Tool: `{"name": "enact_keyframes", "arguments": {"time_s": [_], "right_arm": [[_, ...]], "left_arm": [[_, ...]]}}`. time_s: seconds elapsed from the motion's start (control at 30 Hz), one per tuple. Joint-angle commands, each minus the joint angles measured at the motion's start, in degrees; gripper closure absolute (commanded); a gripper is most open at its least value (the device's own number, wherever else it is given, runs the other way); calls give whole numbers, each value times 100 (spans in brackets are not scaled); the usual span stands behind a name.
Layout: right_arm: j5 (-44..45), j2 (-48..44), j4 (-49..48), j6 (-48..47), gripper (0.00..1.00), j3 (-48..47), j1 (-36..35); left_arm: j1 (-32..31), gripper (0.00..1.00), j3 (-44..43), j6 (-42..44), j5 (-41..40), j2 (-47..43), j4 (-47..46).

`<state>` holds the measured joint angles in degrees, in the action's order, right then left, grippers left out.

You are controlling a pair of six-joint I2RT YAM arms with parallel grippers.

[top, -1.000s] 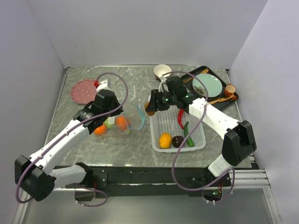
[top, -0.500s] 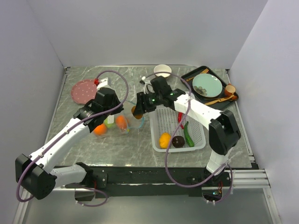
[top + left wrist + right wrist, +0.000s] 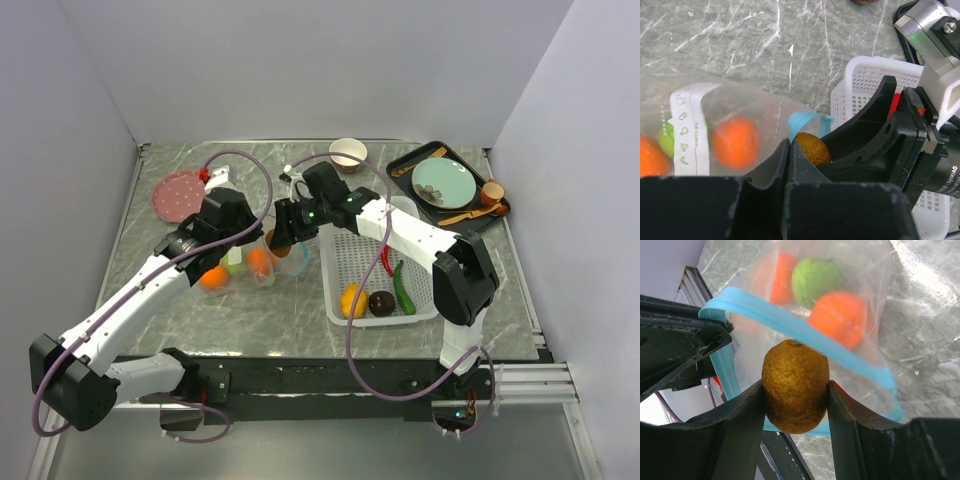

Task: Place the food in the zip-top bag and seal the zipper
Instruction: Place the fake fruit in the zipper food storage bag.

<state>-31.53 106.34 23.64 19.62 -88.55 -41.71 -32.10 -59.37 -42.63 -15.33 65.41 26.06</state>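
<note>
The clear zip-top bag lies left of centre with two oranges and a green apple inside. My left gripper is shut on the bag's mouth edge and holds the teal zipper up. My right gripper is shut on the brown kiwi, which hangs right at the open mouth, against the zipper strip. The kiwi shows beside my left fingers. In the white basket lie a yellow fruit, a dark round fruit, a green pepper and a red chili.
A pink plate sits at the back left and a white bowl at the back centre. A black tray at the back right holds a teal plate, wooden spoons and a small brown cup.
My right arm has swung left from over the basket, carrying the kiwi to the bag's mouth. The left arm has stayed put, holding the bag edge.
</note>
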Motion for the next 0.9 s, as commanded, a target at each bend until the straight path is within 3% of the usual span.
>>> {"name": "enact_keyframes", "arguments": {"time_s": [0.0, 0.23, 0.27, 0.53, 0.73, 0.87], "right_arm": [[-64, 158, 9, -72, 67, -356, -74], [-125, 185, 9, -107, 57, -399, -118], [-91, 185, 18, -107, 46, -408, -126], [234, -61, -61, -116, 16, -206, -109], [823, -385, 27, -37, 13, 12, 13], [1708, -834, 211, 94, 12, 391, 365]], "left_arm": [[10, 96, -136, 44, -93, -230, -119], [10, 96, -83, -8, -93, -327, -137], [10, 96, -83, -17, -110, -336, -137], [10, 95, -30, -35, -154, -406, -137], [10, 95, -22, -17, -180, -441, -84], [10, 94, 22, -8, -242, -503, -31]]}}
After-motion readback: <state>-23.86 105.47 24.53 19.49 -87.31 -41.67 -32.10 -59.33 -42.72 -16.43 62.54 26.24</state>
